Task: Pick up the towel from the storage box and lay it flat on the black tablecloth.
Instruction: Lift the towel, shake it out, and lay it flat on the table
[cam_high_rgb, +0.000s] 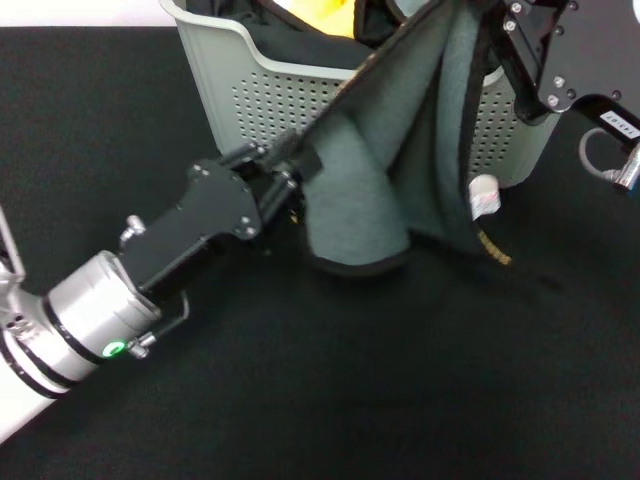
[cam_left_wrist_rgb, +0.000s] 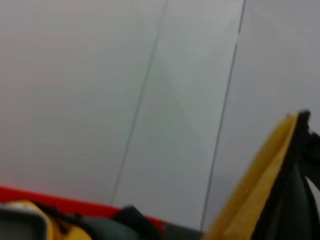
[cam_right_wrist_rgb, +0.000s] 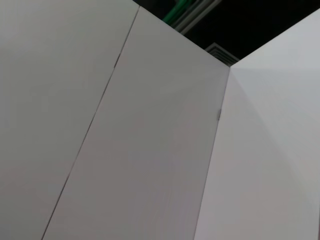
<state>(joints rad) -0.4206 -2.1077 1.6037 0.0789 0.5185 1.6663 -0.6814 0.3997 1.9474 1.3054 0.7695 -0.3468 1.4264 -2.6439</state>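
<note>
Hanging item: the towel (cam_high_rgb: 400, 150), grey-green face outward, thin black edge visible; draped from above the storage box rim down to the black tablecloth, its lowest fold resting on the cloth just in front of the box; a small white tag and a yellow stitched strip show at its lower right corner
Second sighting: left wrist view shows the towel (cam_left_wrist_rgb: 260, 195) with yellow face and black edge against a pale wall
Container: the storage box (cam_high_rgb: 250, 85), light grey, perforated wall, standing at the far side of the bench; yellow and dark fabric visible inside near the rim
Surface: the black tablecloth (cam_high_rgb: 380, 380), matte, covering the bench beneath box and towel
Left claw (cam_high_rgb: 295, 165): low, in front of the box wall; fingers slightly open at the towel's left black edge
Right claw (cam_high_rgb: 495, 30): raised above the box's right side, against the towel's upper part; fingers shut, tips out of the head view
Right wrist view: pale wall panels, with a dark gap and cables at the top
</note>
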